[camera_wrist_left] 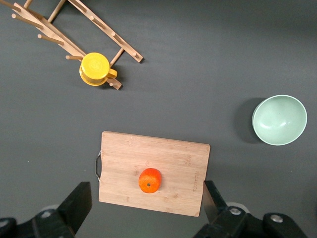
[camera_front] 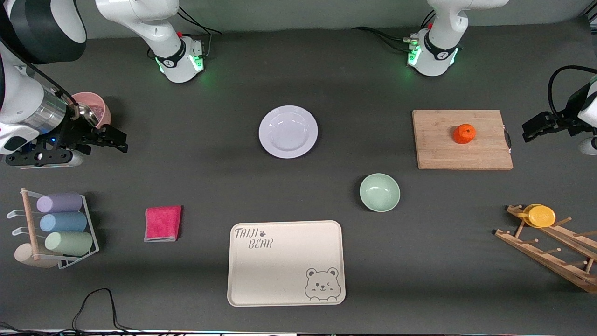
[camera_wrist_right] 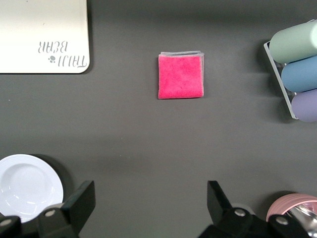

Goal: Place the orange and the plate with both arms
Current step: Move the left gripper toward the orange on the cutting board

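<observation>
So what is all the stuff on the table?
orange: one, bright orange, on the board
board: one, wooden, left arm's end
plate: one, white, mid-table
bowl: one, pale green, nearer the camera than the plate
tray: one, cream, nearest the camera
cloth: one, pink, beside the tray
cup: one, yellow, on a wooden rack
pink bowl: one, right arm's end
rolls: four, purple, blue, green, cream, in a wire holder
left gripper: open, over the board
right gripper: open, over bare table beside the pink bowl

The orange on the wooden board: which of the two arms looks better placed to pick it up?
The left arm. Its open left gripper hangs at the cutting board's end of the table, with the orange between its fingers in its wrist view. The right gripper waits open beside the pink bowl.
</observation>
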Robot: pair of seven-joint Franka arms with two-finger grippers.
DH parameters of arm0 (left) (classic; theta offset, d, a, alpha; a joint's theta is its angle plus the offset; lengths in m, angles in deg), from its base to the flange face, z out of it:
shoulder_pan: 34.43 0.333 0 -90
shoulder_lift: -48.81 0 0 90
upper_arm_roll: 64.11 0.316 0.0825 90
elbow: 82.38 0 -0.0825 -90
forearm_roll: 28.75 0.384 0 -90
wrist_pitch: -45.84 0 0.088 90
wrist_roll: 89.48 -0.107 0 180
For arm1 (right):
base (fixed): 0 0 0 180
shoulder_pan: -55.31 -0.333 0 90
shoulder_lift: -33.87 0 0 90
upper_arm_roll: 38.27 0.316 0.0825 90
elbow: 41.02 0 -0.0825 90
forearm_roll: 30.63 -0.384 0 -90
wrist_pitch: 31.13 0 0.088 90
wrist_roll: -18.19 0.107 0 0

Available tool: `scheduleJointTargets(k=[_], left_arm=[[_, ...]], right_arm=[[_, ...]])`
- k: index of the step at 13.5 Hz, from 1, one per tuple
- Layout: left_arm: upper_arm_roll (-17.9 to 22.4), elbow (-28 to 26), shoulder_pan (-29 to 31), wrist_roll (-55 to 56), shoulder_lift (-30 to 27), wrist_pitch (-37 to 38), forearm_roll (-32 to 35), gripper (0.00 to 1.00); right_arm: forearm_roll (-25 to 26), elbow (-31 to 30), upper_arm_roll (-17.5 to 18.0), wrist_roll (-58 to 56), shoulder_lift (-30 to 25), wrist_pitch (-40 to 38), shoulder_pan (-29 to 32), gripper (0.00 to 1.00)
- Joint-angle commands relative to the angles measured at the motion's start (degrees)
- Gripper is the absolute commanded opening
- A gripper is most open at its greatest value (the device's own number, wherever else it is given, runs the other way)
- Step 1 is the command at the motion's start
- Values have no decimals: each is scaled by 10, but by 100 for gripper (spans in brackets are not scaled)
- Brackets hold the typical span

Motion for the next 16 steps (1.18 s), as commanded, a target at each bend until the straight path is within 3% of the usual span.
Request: scheduleJointTargets(k=[1, 6, 9, 16], left_arm=[[-7, 18, 8, -17, 7, 12, -2, 100], [-5, 16, 8, -19, 4, 50, -4, 100], [0, -7, 14, -24, -29, 92, -5, 100], [35, -231, 25, -55, -269, 113, -4, 100]], right_arm=[[-2, 7, -1, -7, 1, 2, -1, 100], [-2, 3, -1, 0, 1, -5, -1, 100], [-2, -1, -4, 1, 2, -13, -1, 100], [-1, -1, -5, 1, 9, 12, 1, 100]])
